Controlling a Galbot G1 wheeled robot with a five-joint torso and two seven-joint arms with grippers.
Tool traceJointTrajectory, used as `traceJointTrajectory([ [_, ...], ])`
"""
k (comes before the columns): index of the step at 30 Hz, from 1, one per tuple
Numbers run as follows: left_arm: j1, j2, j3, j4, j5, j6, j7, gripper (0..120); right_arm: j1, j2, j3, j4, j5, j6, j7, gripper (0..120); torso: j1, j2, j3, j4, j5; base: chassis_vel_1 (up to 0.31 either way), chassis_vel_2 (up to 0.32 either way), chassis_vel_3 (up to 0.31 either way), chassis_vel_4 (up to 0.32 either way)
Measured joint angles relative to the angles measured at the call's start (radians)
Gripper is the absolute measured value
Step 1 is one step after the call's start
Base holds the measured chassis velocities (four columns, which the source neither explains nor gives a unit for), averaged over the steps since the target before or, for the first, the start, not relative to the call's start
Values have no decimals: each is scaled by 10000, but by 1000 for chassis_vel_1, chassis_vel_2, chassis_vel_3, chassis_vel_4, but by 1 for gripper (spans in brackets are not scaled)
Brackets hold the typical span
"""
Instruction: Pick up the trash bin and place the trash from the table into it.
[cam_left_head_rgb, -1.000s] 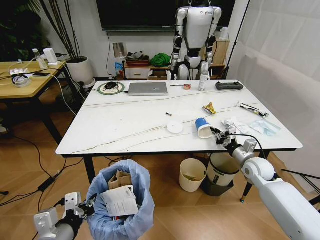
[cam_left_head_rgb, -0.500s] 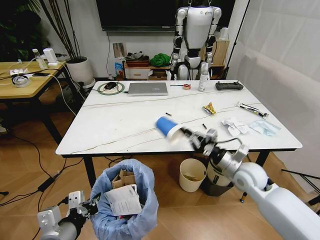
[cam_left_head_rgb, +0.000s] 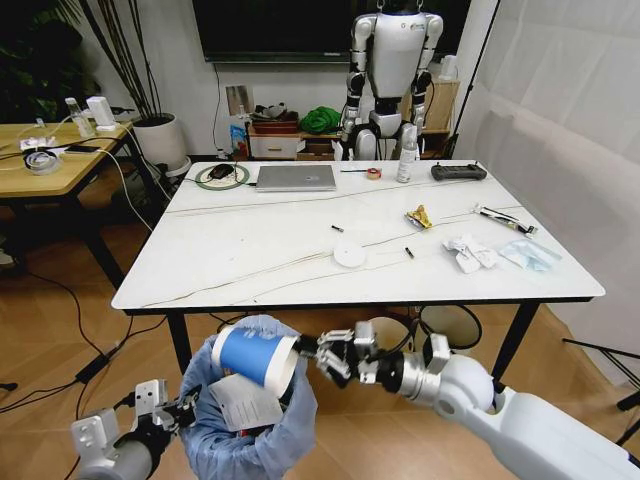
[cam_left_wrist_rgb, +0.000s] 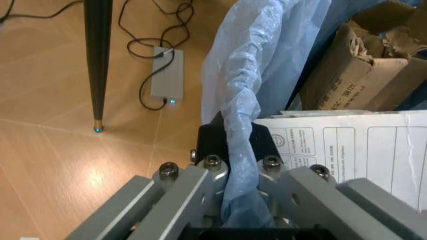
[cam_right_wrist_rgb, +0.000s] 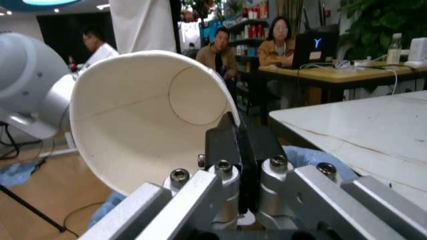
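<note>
Trash bin (cam_left_head_rgb: 250, 420), crinkly blue bag pinched by left gripper (cam_left_head_rgb: 180, 412); right gripper (cam_left_head_rgb: 322, 356) fingers clamp blue paper cup (cam_left_head_rgb: 255, 355) above.

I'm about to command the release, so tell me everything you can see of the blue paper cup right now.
The blue paper cup has a blue outside with a pale band near its mouth and a plain white inside. It looks undented and empty. It lies on its side, mouth toward the right gripper, whose fingers pinch its rim wall. It hangs over the open top of the trash bin, below the front edge of the table, above a white printed paper in the bin.
</note>
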Motion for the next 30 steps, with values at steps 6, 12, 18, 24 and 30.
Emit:
traceJointTrajectory([
  [6,21,-33,-20,-80,-37,33,-110,0,432,106,-510,-280,-809,56,538,0,1,0,0,1,-1,0,0,0,0],
  [12,2,-8,-102,-142,-158,63,-207,0,147,-21,-402,-377,-1396,289,605,0,2,0,0,-1,0,0,0,0,0],
  [18,-33,38,-107,-142,-197,78,-237,0,-64,-83,-221,-389,-1598,542,549,15,1,-2,0,0,0,0,0,0,0],
  [24,-69,52,-115,-145,-221,83,-276,0,-161,-178,-53,-409,-1664,603,435,34,2,-2,0,0,1,0,0,0,0],
  [30,-105,3,-100,-157,-267,85,-289,0,-191,-222,258,-427,-1623,648,411,61,1,-2,0,0,0,0,0,0,0],
])
